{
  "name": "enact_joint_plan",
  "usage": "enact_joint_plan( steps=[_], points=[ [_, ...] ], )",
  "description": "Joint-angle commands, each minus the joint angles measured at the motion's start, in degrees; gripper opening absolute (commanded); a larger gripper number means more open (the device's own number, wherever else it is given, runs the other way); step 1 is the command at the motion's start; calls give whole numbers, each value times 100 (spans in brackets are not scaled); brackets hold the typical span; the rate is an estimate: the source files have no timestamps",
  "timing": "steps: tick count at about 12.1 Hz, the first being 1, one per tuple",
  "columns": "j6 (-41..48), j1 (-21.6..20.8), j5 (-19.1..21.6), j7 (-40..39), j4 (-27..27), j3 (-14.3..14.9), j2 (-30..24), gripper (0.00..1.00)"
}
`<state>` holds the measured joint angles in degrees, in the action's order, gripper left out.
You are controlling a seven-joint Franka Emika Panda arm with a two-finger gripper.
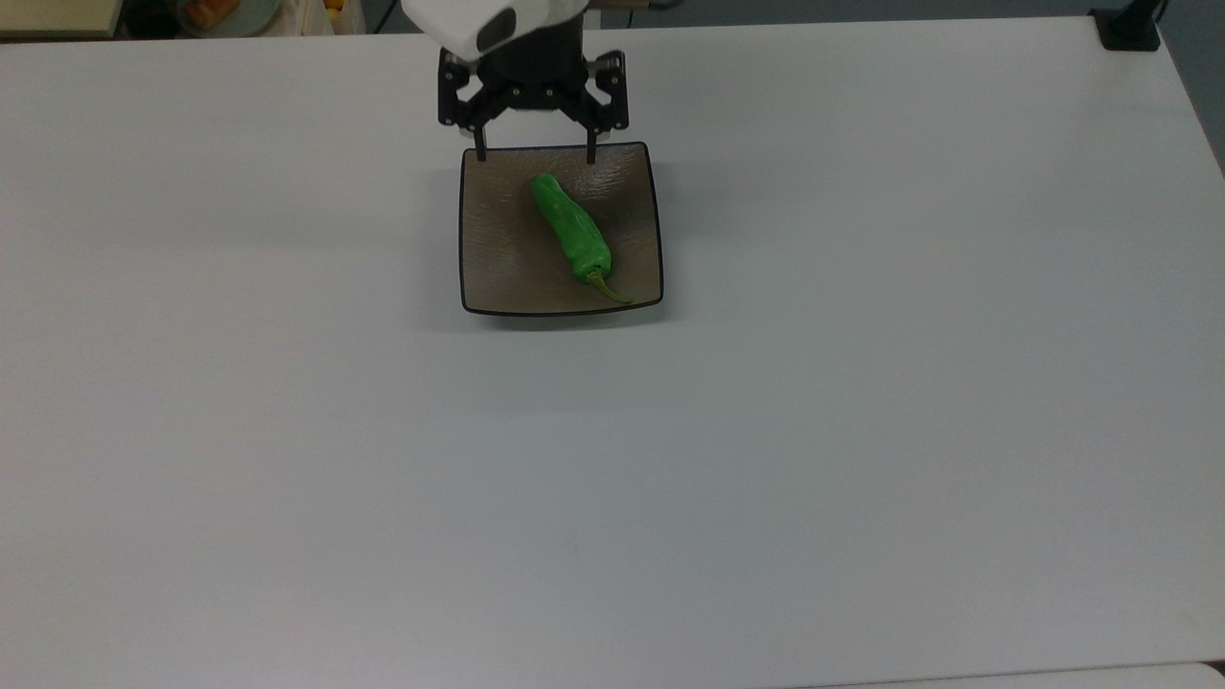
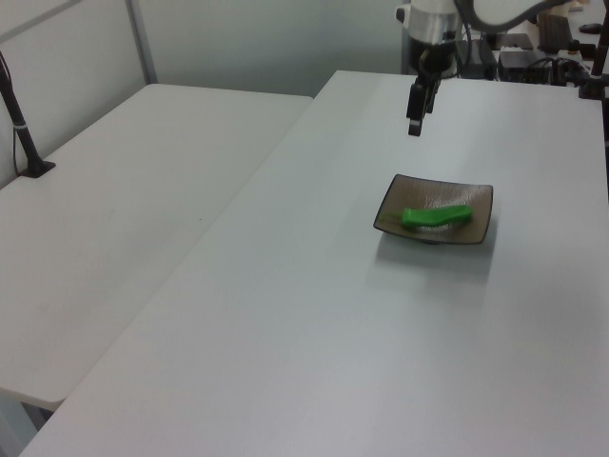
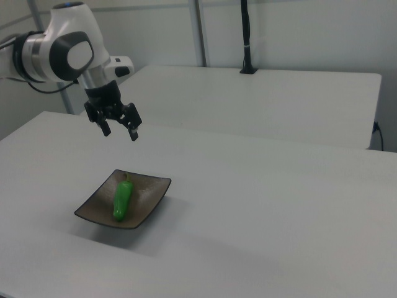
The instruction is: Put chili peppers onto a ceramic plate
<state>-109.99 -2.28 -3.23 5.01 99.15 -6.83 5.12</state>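
Note:
A bright green chili pepper (image 1: pixel 571 231) lies diagonally on the square brown ceramic plate (image 1: pixel 498 258), its thin stem pointing toward the plate's near right corner in the top view. The left view shows the pepper (image 2: pixel 436 216) lying across the plate (image 2: pixel 395 205), and the right view shows the pepper (image 3: pixel 122 199) on the plate (image 3: pixel 152 189). My gripper (image 1: pixel 535 153) hangs open well above the plate's far edge, holding nothing. It is also seen raised in the left view (image 2: pixel 415 124) and the right view (image 3: pixel 120 132).
The plate stands on a wide white table (image 1: pixel 766 431). A second white table (image 2: pixel 114 209) adjoins it on the left view's left. A black post (image 1: pixel 1129 29) is clamped at the top view's far right corner. Cluttered items (image 1: pixel 220 11) sit beyond the far edge.

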Motion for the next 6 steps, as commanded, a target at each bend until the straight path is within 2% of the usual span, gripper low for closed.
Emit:
enact_joint_plan(
  steps=[1,4,6],
  points=[
    [258,-1,611,35,-88,217,-274,100],
    [855,-1,630,-745,-88,305,-362,100],
    [918,-18,438,-888,-36,340,-406,100]
  ],
)
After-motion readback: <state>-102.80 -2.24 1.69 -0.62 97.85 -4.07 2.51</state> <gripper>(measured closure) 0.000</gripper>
